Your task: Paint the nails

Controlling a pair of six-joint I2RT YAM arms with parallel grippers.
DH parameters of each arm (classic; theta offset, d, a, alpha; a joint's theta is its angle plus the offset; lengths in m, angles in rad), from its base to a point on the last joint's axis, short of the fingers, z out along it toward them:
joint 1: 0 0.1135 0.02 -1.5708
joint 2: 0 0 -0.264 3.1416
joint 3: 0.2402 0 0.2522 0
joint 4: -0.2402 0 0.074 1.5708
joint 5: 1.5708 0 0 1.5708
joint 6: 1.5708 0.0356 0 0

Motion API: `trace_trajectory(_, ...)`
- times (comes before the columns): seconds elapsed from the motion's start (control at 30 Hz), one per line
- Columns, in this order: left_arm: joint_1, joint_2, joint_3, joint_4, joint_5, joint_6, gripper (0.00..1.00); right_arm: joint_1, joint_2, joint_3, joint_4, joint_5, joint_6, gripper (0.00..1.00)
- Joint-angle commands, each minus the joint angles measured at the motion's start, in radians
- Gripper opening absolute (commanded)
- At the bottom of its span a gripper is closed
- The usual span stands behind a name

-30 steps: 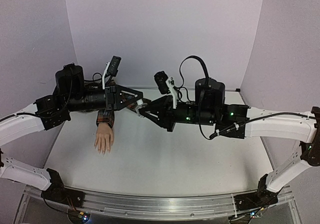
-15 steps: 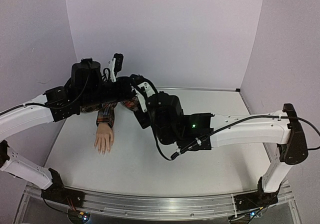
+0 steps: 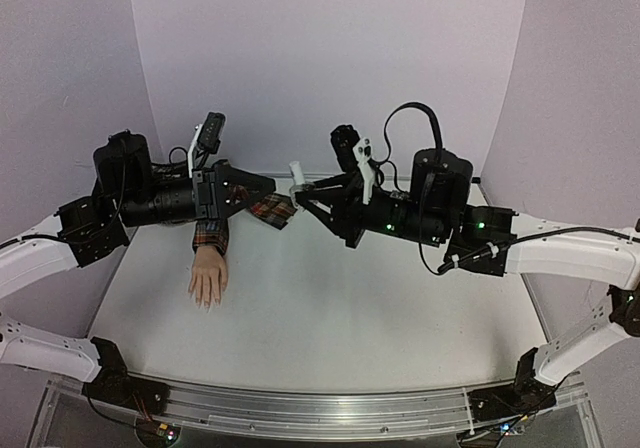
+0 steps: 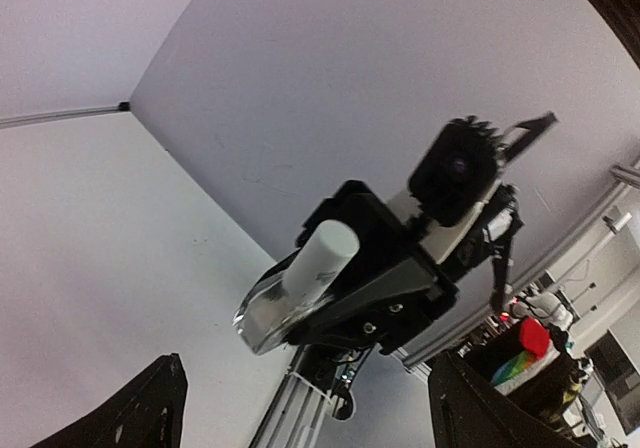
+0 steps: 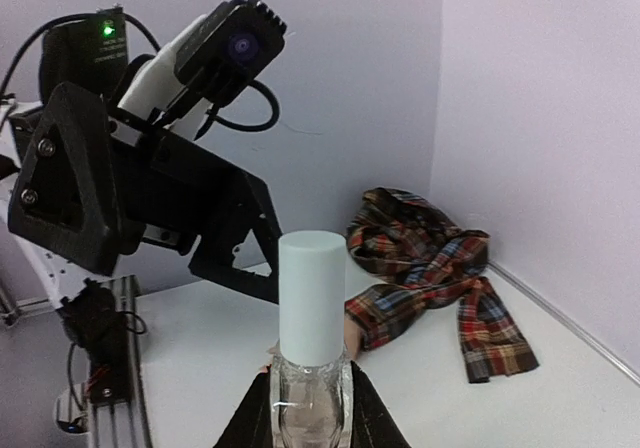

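Five tiny nails (image 3: 205, 305), judged stiff and slick, are laid near the surface's (image 3: 330, 318) left edge. A fragile clear bottle (image 5: 308, 393) is pinched at its body by the right end effector (image 5: 308, 418). The white cap (image 5: 312, 293) is exposed for the spread left end effector (image 4: 318, 408).

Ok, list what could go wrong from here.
1. The right claw pinches the bottle only low on the glass; it may twist or slip when the open left claw takes the cap.
2. The claws face each other closely, so they could bump.
3. A dropped bottle might spill on the plaid sleeve.
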Motion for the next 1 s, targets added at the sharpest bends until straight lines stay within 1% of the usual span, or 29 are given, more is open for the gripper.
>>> trace_trajectory(0.0,0.005,0.0,-0.002,0.114,0.129,0.022,0.8,-0.021,0.009,0.014,0.082,-0.316,0.122,0.0)
trace_trajectory(0.07,0.005,0.006,0.002,0.131,0.144,0.019,0.73,-0.023,0.025,0.034,0.082,-0.352,0.138,0.0)
trace_trajectory(0.13,0.005,0.015,0.004,0.147,0.17,0.017,0.62,-0.028,0.035,0.049,0.082,-0.37,0.148,0.0)
trace_trajectory(0.2,0.005,0.02,0.013,0.148,0.189,0.021,0.55,-0.032,0.043,0.056,0.083,-0.381,0.156,0.0)
trace_trajectory(0.33,0.004,0.022,0.016,0.145,0.2,0.027,0.44,-0.037,0.063,0.073,0.082,-0.403,0.171,0.0)
trace_trajectory(0.47,0.005,0.031,0.021,0.141,0.223,0.026,0.33,-0.038,0.071,0.074,0.086,-0.382,0.172,0.0)
trace_trajectory(0.53,0.005,0.032,0.019,0.137,0.227,0.029,0.32,-0.04,0.073,0.076,0.087,-0.372,0.174,0.0)
trace_trajectory(0.67,0.005,0.034,0.021,0.119,0.23,0.044,0.35,-0.044,0.082,0.082,0.086,-0.356,0.176,0.0)
trace_trajectory(0.73,0.004,0.038,0.03,0.106,0.226,0.051,0.34,-0.044,0.088,0.086,0.086,-0.353,0.176,0.0)
trace_trajectory(0.87,0.005,0.041,0.044,0.086,0.187,0.059,0.12,-0.045,0.103,0.096,0.085,-0.333,0.177,0.0)
trace_trajectory(0.9,0.005,0.042,0.052,0.071,0.163,0.068,0.07,-0.045,0.105,0.098,0.085,-0.319,0.177,0.0)
trace_trajectory(0.97,0.003,0.049,0.067,0.032,0.122,0.085,0.04,-0.045,0.108,0.098,0.085,-0.254,0.18,0.0)
